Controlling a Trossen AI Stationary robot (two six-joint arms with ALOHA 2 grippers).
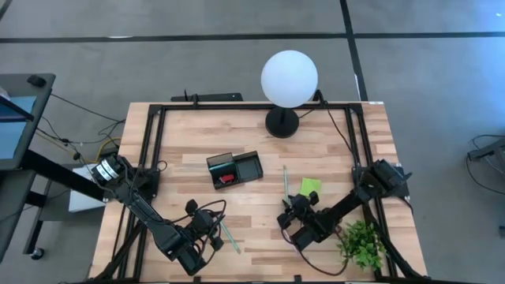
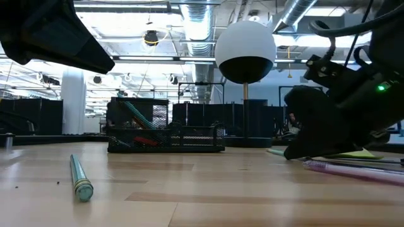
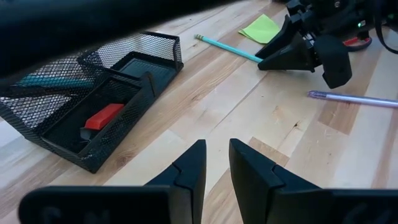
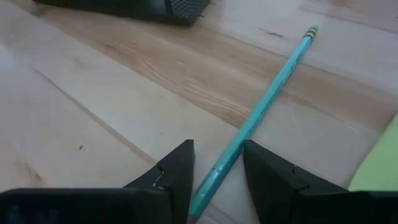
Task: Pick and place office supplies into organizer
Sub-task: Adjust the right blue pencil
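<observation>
The black mesh organizer (image 1: 234, 169) stands mid-table with a red block (image 3: 103, 116) in one compartment. My right gripper (image 1: 288, 211) is open and low over the table. Its fingers stand on either side of the near end of a teal pen (image 4: 261, 112), which lies flat; I see no touch. A lime-green sticky pad (image 1: 310, 187) lies just right of that pen. A pale purple pen (image 3: 354, 98) lies near my right gripper. My left gripper (image 3: 216, 165) hangs above the table near the front, empty, with a narrow gap between its fingers. A second teal pen (image 1: 229, 235) lies beside it.
A white globe lamp (image 1: 289, 79) stands at the far edge. A green plant (image 1: 361, 243) sits at the front right, next to my right arm. A black bar-shaped device (image 1: 213, 97) lies beyond the far edge. Bare wood (image 1: 260, 244) shows between the two grippers.
</observation>
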